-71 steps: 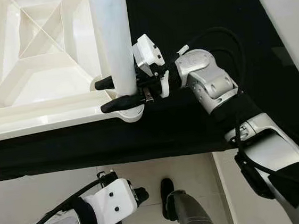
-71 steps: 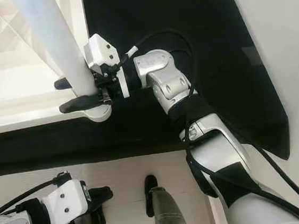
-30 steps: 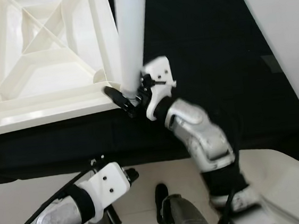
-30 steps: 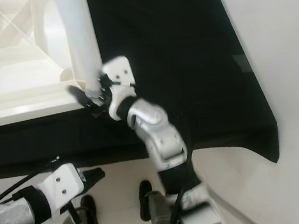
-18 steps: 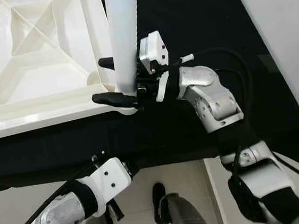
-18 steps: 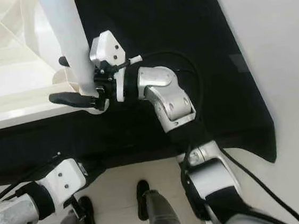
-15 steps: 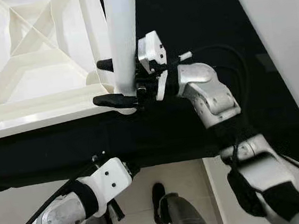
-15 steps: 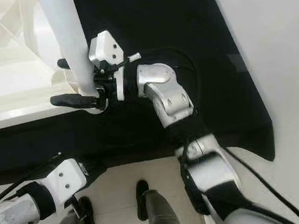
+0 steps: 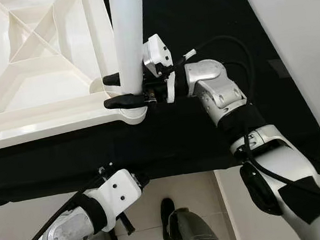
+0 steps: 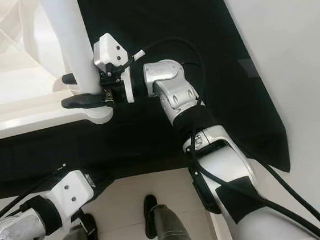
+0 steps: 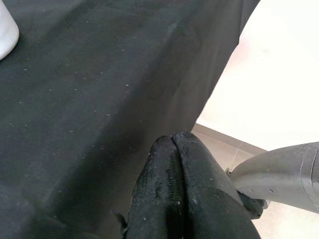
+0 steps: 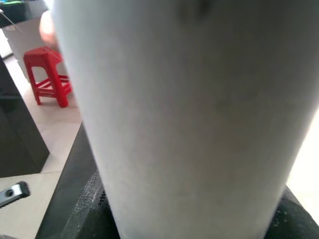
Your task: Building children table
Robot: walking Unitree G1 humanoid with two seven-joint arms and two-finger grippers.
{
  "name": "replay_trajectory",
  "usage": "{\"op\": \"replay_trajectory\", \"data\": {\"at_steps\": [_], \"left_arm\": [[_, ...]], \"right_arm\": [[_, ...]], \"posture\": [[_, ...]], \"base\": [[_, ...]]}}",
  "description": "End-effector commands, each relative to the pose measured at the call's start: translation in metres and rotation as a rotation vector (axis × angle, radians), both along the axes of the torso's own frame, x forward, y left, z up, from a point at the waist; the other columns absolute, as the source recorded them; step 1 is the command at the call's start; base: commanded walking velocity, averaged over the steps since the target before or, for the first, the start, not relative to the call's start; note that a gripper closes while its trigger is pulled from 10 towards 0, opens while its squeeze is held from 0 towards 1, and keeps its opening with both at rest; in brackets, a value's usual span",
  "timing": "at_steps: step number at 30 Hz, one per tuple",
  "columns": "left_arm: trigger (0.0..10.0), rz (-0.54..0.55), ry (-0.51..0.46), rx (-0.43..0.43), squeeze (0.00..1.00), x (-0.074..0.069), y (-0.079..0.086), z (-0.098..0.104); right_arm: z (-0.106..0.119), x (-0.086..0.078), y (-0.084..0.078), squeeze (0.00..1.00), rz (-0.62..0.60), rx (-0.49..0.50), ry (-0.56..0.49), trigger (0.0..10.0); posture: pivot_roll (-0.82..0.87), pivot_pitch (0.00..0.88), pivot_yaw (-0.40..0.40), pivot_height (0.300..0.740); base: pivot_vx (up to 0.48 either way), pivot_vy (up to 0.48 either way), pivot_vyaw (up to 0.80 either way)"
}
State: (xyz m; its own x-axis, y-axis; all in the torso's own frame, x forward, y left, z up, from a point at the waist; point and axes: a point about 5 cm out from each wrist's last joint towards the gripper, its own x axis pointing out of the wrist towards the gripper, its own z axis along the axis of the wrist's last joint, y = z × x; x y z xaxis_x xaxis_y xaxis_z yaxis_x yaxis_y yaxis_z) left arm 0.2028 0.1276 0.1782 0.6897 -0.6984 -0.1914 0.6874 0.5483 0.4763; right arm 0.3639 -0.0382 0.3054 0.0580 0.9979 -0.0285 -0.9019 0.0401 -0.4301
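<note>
The white plastic tabletop (image 9: pixel 45 117) lies upside down on a black cloth, its ribbed underside showing. A white table leg (image 9: pixel 127 37) stands upright in the corner socket (image 9: pixel 135 114) nearest me. My right gripper (image 9: pixel 106 92) is shut on that leg just above the socket, one black finger on each side. In the right wrist view the leg (image 12: pixel 184 114) is very close, with the finger pads (image 12: pixel 89 209) at its flanks. My left gripper (image 11: pixel 173 164) hangs low beside the cloth's front edge, fingers pressed together and holding nothing.
The black cloth (image 9: pixel 194 13) covers the raised surface and drapes over its front edge (image 9: pixel 153 166). Pale tiled floor lies below, with my feet (image 9: pixel 168 211) on it. A red stool (image 12: pixel 47 74) stands further off on the floor.
The camera has shifted a little. My right wrist has turned back from a twisted pose low at the leg's base to a level grip around the leg. The left arm stays low.
</note>
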Motion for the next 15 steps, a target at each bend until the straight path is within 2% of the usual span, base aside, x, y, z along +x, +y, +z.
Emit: {"op": "replay_trajectory", "data": {"at_steps": [1, 2, 4, 6, 8, 9, 10, 11, 12, 13, 14, 15], "left_arm": [[10.0, -0.025, 0.032, -0.015, 0.00, -0.005, -0.006, -0.007], [10.0, -0.026, 0.029, -0.020, 0.00, -0.004, -0.007, -0.007], [10.0, -0.026, 0.029, -0.020, 0.00, -0.004, -0.007, -0.007], [10.0, -0.025, 0.027, -0.027, 0.00, -0.003, -0.008, -0.008], [10.0, -0.019, 0.028, -0.065, 0.00, -0.004, -0.011, -0.007], [10.0, -0.015, 0.027, -0.088, 0.00, -0.003, -0.011, -0.005], [10.0, -0.015, 0.027, -0.088, 0.00, -0.003, -0.011, -0.005], [10.0, -0.014, 0.026, -0.102, 0.00, -0.003, -0.012, -0.003], [10.0, -0.017, 0.025, -0.105, 0.00, -0.002, -0.012, -0.002], [10.0, -0.017, 0.025, -0.105, 0.00, -0.002, -0.012, -0.002], [10.0, -0.023, 0.026, -0.108, 0.00, -0.002, -0.013, -0.002], [10.0, -0.023, 0.026, -0.108, 0.00, -0.002, -0.013, -0.002]], "right_arm": [[-0.019, 0.007, -0.009, 0.00, -0.084, -0.034, 0.060, 0.0], [-0.029, 0.011, -0.023, 0.00, -0.181, -0.027, 0.082, 0.0], [-0.029, 0.011, -0.023, 0.00, -0.181, -0.027, 0.082, 0.0], [-0.038, 0.012, -0.037, 0.00, -0.274, -0.034, 0.104, 0.0], [-0.065, 0.023, -0.052, 0.00, -0.722, 0.007, 0.169, 0.0], [-0.080, 0.020, -0.060, 0.00, -1.015, 0.075, 0.156, 0.0], [-0.080, 0.020, -0.060, 0.00, -1.015, 0.075, 0.156, 0.0], [-0.098, 0.004, -0.056, 0.00, -1.067, 0.082, 0.171, 0.0], [-0.117, -0.014, -0.048, 0.00, -1.085, 0.089, 0.234, 0.0], [-0.117, -0.014, -0.048, 0.00, -1.085, 0.089, 0.234, 0.0], [-0.130, -0.027, -0.038, 0.00, -1.051, 0.074, 0.264, 0.0], [-0.130, -0.027, -0.038, 0.00, -1.051, 0.074, 0.264, 0.0]], "posture": [[0.11, 0.320, -0.185, 0.740], [0.11, 0.326, -0.183, 0.740], [0.11, 0.326, -0.183, 0.740], [0.10, 0.330, -0.185, 0.740], [0.10, 0.333, -0.187, 0.740], [0.10, 0.337, -0.173, 0.740], [0.10, 0.337, -0.173, 0.740], [0.10, 0.341, -0.169, 0.740], [0.11, 0.359, -0.153, 0.740], [0.11, 0.359, -0.153, 0.740], [0.10, 0.335, -0.148, 0.740], [0.10, 0.335, -0.148, 0.740]], "base": [[0.000, 0.000, 0.00], [0.000, 0.000, 0.00], [0.000, 0.000, 0.00], [0.000, 0.000, 0.00], [0.000, 0.000, 0.00], [0.000, 0.000, 0.00], [0.000, 0.000, 0.00], [0.000, 0.000, 0.00], [0.000, 0.000, 0.00], [0.000, 0.000, 0.00], [0.000, 0.000, 0.00], [0.000, 0.000, 0.00]]}}
